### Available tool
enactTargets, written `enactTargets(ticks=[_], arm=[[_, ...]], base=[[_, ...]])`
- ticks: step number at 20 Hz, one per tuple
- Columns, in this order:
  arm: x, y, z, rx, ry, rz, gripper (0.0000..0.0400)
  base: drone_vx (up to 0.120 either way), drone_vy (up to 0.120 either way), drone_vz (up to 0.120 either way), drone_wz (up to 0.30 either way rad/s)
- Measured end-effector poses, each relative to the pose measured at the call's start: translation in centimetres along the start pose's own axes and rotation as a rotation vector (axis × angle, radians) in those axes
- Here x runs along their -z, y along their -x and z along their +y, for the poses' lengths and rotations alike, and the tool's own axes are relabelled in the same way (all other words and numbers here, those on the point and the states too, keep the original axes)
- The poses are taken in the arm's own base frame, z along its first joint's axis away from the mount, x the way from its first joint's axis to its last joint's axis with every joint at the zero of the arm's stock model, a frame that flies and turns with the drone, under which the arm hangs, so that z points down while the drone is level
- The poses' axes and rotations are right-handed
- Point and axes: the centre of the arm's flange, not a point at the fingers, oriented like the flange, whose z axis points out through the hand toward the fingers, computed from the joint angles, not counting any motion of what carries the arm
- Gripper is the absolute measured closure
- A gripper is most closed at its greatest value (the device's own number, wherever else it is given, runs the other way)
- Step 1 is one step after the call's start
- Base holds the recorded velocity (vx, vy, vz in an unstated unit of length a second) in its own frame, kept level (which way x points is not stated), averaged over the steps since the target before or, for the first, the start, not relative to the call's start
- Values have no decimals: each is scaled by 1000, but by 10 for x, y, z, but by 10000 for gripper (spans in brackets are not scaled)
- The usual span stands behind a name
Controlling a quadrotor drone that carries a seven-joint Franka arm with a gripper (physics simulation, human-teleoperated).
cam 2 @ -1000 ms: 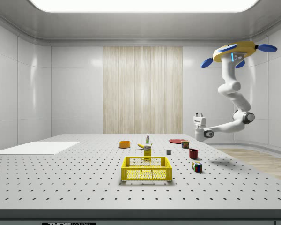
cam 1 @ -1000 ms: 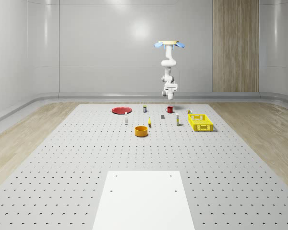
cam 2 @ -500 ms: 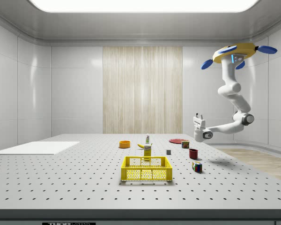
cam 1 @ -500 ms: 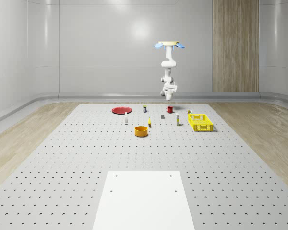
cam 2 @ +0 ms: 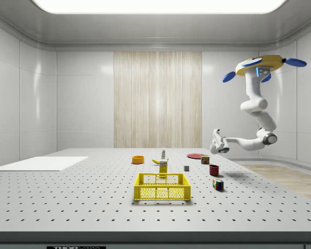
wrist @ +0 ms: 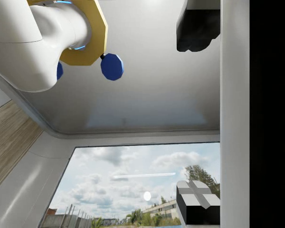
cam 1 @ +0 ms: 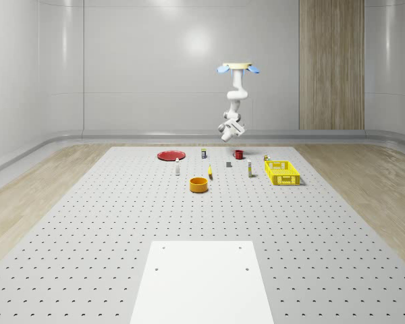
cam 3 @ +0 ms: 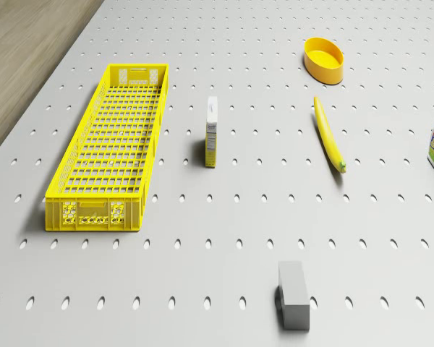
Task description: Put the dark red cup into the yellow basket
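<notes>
My gripper (cam 2: 216, 140) holds nothing (finger spread unclear), raised above the dark red cup (cam 2: 214, 169); my drone (cam 2: 264, 65) hovers higher.

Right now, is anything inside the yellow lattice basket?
Nothing: the drone view shows the yellow lattice basket with only its bare mesh floor. The dark red cup stands on the table outside it, the gripper above the cup.

Yellow disc-shaped drone (cam 2: 263, 63) body, blue rotors, glossy white jointed arm (cam 2: 255, 111), grey joint caps
</notes>
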Motion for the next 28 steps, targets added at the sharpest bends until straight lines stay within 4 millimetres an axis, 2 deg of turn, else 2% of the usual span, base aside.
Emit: enactTargets(ticks=[3,6,9,12,15,18,20,28], arm=[[-11,32,-31,10,330,330,0],[-45,59,-58,21,697,694,0],[-86,71,-68,31,1012,1008,0],[-117,71,-67,40,1233,1228,0],[-135,68,-63,47,1370,1367,0],[-146,65,-60,52,1451,1450,0],[-150,64,-58,55,1485,1486,0],[-158,61,-55,60,1545,1549,0]], base=[[0,0,-120,0],[0,0,-120,0],[0,0,-120,0],[0,0,-120,0],[53,0,-120,0],[120,0,-120,0],[120,0,-120,0],[0,0,-120,0]])
